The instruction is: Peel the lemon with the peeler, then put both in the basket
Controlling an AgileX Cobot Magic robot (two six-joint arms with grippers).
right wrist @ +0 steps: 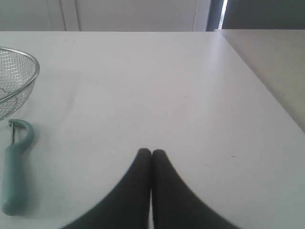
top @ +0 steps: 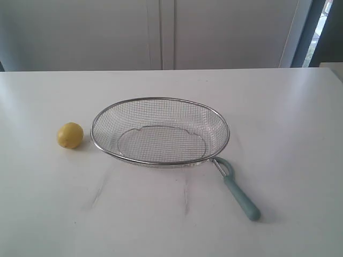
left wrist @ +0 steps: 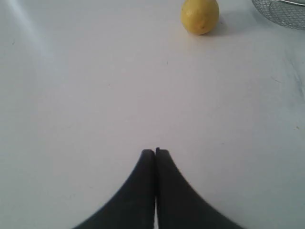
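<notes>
A small yellow lemon rests on the white table just left of the silver wire-mesh basket, which is empty. The teal-handled peeler lies on the table at the basket's front right, its loop head touching the rim. Neither arm shows in the exterior view. In the left wrist view my left gripper is shut and empty, with the lemon well ahead of it. In the right wrist view my right gripper is shut and empty, the peeler off to one side beside the basket.
The white table spreads around the objects, with faint scuff marks in front of the basket. Its right edge shows in the right wrist view. White cabinet doors stand behind the table.
</notes>
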